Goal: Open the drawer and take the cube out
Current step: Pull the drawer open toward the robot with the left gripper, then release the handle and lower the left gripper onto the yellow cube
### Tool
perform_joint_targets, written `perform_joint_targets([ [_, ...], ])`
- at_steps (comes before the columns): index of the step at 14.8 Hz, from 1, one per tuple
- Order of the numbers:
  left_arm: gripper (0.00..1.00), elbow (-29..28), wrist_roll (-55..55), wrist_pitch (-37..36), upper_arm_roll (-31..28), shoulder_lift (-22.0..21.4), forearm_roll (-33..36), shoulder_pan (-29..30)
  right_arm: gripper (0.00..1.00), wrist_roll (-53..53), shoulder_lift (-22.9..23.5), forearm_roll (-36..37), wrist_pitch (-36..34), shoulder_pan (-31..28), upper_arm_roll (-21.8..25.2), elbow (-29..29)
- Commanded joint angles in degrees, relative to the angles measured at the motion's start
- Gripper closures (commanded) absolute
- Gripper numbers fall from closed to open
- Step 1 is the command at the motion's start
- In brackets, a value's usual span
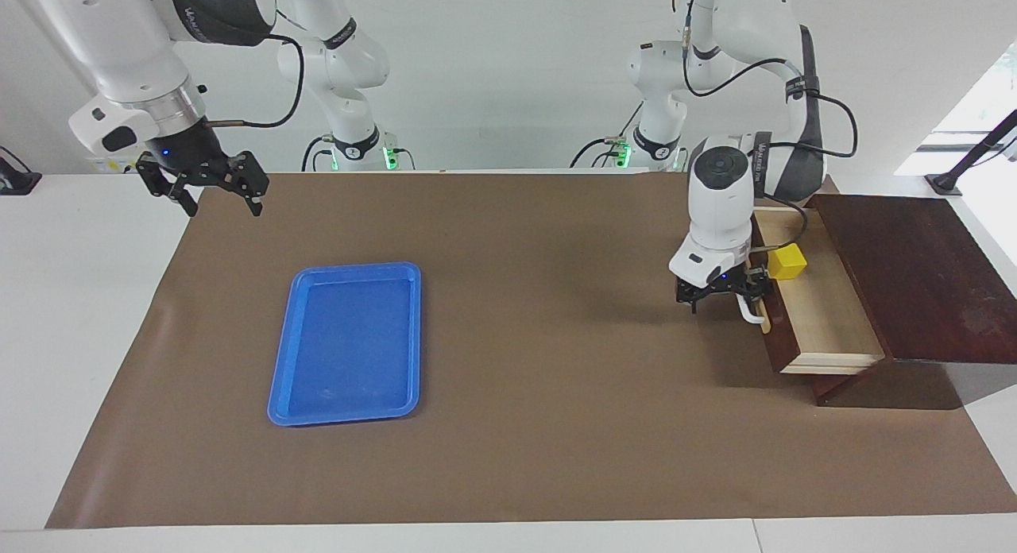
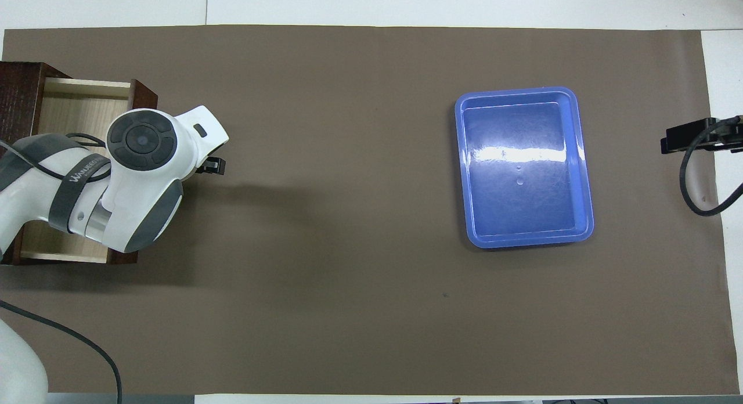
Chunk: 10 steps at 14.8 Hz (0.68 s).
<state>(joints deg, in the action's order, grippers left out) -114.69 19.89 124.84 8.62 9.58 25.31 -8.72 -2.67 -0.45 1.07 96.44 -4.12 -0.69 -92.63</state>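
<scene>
The drawer (image 1: 818, 307) of the sloped dark wooden box (image 1: 914, 275) stands pulled out at the left arm's end of the table, its pale inside showing. The yellow cube (image 1: 786, 261) lies in it, at the end nearer the robots. My left gripper (image 1: 721, 303) is low in front of the drawer, open, one finger beside the white handle (image 1: 749, 313). In the overhead view the left arm hides the cube and most of the drawer (image 2: 75, 108). My right gripper (image 1: 223, 210) is open and empty, raised over the right arm's end of the table, and waits.
A blue tray (image 1: 274, 402) lies empty on the brown mat (image 1: 540, 426), toward the right arm's end; it also shows in the overhead view (image 2: 522, 241). The right gripper (image 2: 691, 137) shows at that view's edge.
</scene>
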Motion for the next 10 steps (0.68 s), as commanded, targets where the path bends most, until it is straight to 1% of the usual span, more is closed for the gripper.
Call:
perform_joint_targets([
  [1,0.00,0.70,0.50,-1.79,-0.36,0.27,-1.84,-0.86,0.00,-1.29,-1.92,0.68,1.64,0.16,-0.54,-2.38],
  [3,0.00,2.44,0.50,-3.18,-0.27,0.36,-2.10,-0.51,0.00,-1.46,-1.83,0.60,2.44,-0.45,-0.54,-2.38],
  [4,0.00,5.24,0.50,-5.89,-0.27,0.44,-3.41,-0.60,0.00,-1.47,-1.83,0.68,2.44,-0.45,-0.63,-2.38],
  [5,0.00,9.53,0.59,-10.10,-0.36,1.14,-6.29,-0.68,0.00,-1.38,-1.83,0.60,2.44,-0.45,-0.63,-2.38],
  [7,0.00,20.24,1.55,-20.81,-0.54,2.81,-11.31,-0.69,0.00,-1.81,-1.66,-0.28,2.26,-0.63,-0.28,-1.68],
  [8,0.00,23.60,2.95,-24.34,-0.71,3.25,-12.81,-0.25,0.00,-1.90,-1.74,-0.19,2.26,-0.45,-0.28,-1.85],
  [9,0.00,25.46,5.31,-27.08,-1.15,3.00,-13.87,0.36,0.00,-2.08,-1.83,-0.19,1.65,-0.02,-0.28,-2.03],
  [10,0.00,25.83,8.12,-28.49,-1.85,2.47,-14.31,1.50,0.00,-2.08,-2.01,-0.19,1.56,-0.01,-0.28,-2.38],
])
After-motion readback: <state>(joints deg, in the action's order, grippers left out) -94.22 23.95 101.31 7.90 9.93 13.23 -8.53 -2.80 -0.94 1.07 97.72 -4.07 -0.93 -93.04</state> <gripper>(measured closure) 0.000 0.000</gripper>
